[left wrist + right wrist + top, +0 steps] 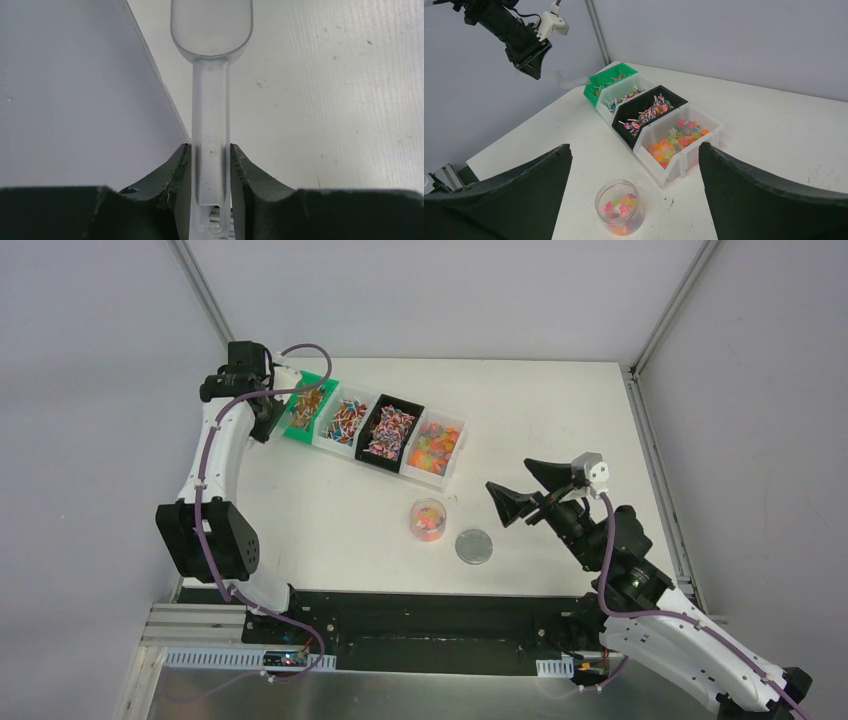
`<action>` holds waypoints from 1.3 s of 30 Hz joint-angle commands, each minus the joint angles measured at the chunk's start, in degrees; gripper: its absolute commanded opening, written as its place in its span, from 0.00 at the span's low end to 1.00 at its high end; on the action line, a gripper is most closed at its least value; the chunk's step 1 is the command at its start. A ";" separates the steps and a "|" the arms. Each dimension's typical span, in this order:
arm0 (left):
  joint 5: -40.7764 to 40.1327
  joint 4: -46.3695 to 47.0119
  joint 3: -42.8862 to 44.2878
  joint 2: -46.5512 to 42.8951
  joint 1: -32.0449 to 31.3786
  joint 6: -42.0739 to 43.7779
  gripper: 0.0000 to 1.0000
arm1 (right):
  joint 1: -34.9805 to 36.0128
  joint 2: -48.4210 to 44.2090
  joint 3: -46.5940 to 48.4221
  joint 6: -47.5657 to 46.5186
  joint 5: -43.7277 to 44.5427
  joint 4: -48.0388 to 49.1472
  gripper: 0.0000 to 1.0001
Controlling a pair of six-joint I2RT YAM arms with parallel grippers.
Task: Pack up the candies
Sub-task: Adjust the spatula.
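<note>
Top view, table (pixel 560 410) read as a clock face.

Noted four open bins in a slanted row running from 11 o'clock toward centre, side by side and touching: green bin (pixel 591 94), white bin (pixel 604 108), black bin (pixel 625 134), second white bin (pixel 672 167). Found candies (pixel 436 445) in all four. Small wrapped pieces with white sticks showing in the first three. Orange, red and yellow gummy pieces in the last.

Logged more gummy candies in a clear jar (pixel 618 183): upright, uncapped, at 6 o'clock of the second white bin and apart from it. Spotted a grey round lid (pixel 474 546) flat on the table at 4 o'clock of the jar, just beside it, not touching.

Left gripper (pixel 268 415) at 9 o'clock of the green bin, just beside it in the top view; seen from the right wrist, raised well above the table corner. Fingers (pixel 175 172) nearly closed, pinched on the handle of a clear plastic scoop (pixel 211 100). Bowl pointing to 12 o'clock in the left wrist view, over bare table near the edge.

Right gripper (pixel 508 476) at 3 o'clock of the jar, well apart from it. Fingers (pixel 514 195) spread wide, nothing held. Jar and bins framed between them in the right wrist view.
</note>
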 commanded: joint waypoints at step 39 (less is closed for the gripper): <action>44.31 14.49 1.62 -17.93 -21.06 -28.33 0.00 | 0.19 41.34 21.13 -54.43 -26.65 24.37 0.94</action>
